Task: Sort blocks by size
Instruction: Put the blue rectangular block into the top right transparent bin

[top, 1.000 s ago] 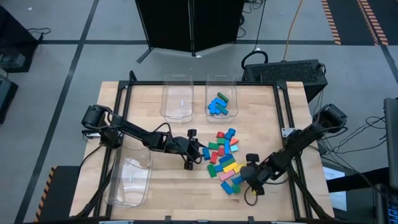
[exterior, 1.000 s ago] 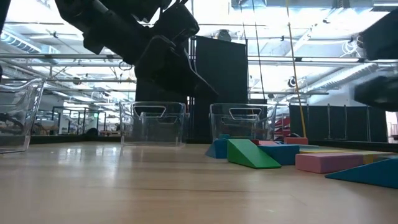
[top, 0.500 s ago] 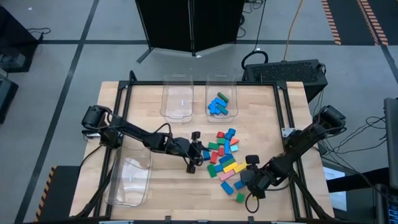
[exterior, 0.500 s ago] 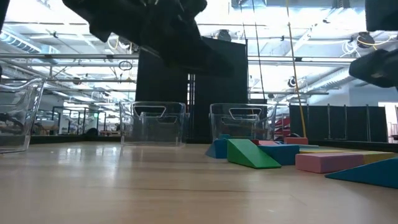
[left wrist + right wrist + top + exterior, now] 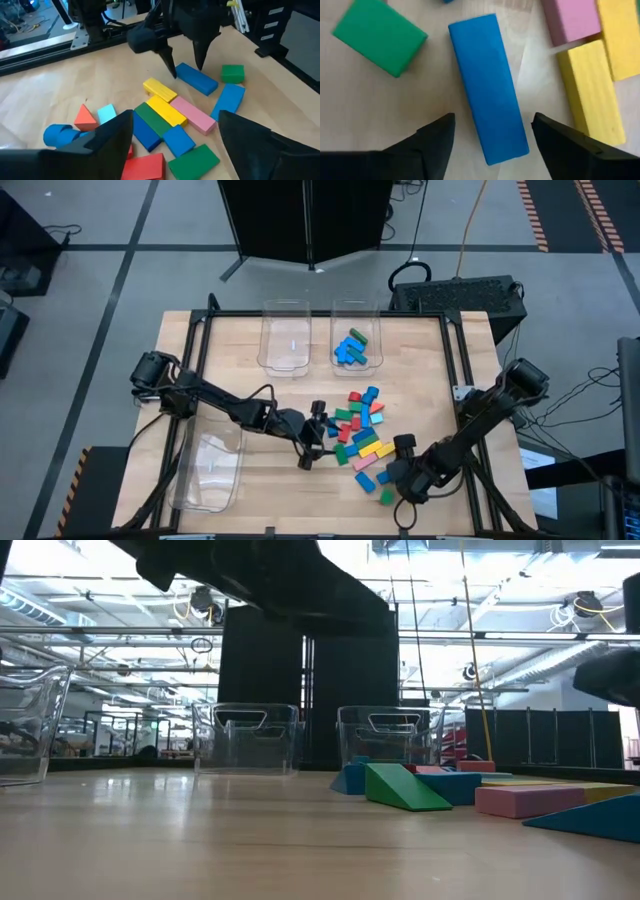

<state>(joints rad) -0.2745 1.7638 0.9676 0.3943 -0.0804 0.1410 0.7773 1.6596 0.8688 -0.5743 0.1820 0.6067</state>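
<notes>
The blocks (image 5: 360,430) lie loose in a heap on the wooden table, right of its middle, in red, green, blue, yellow and pink. My left gripper (image 5: 312,436) hovers open at the heap's left edge, its fingers (image 5: 120,137) wide apart and slanting slightly downward toward the blocks. At the heap's near right end my right gripper (image 5: 395,473) points down, open. Its fingers (image 5: 437,140) stand on either side of one end of a long blue block (image 5: 487,85) that lies flat on the table. In the left wrist view that gripper (image 5: 186,70) hangs over the same blue block (image 5: 196,79).
Two clear bins stand at the table's far edge: an empty one (image 5: 283,340) and one (image 5: 357,315) holding several blue blocks and a green one. A third clear bin (image 5: 210,470) stands at the near left. A green block (image 5: 380,37) and a yellow block (image 5: 592,92) lie beside the long blue one.
My left gripper has risen and drifted toward the near edge, staying at the heap's left side. My right gripper has hardly moved, but has turned a little at the wrist. The green block at the heap's near end has moved toward the near edge.
</notes>
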